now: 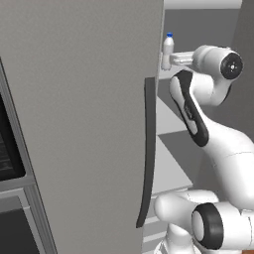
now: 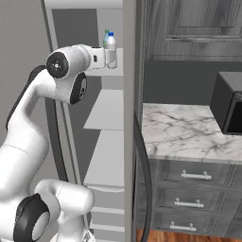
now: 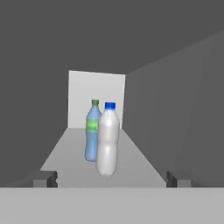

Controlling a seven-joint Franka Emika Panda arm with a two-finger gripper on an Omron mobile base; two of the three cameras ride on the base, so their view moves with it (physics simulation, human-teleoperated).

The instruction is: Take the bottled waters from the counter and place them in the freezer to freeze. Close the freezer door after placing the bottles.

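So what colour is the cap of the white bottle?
Blue cap on the white bottle; clearest in the hand view.

No readable text showed anywhere; the green band on the blue bottle [image 3: 92, 131] was too blurred to read.

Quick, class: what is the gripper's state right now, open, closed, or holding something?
Gripper: open, holding nothing; the white bottle stands free on the freezer shelf ahead of its fingertips.

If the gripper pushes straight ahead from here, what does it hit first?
Probably the white translucent bottle with the blue cap, upright on the freezer shelf right ahead of the open gripper; the blue green-capped bottle stands just behind it.
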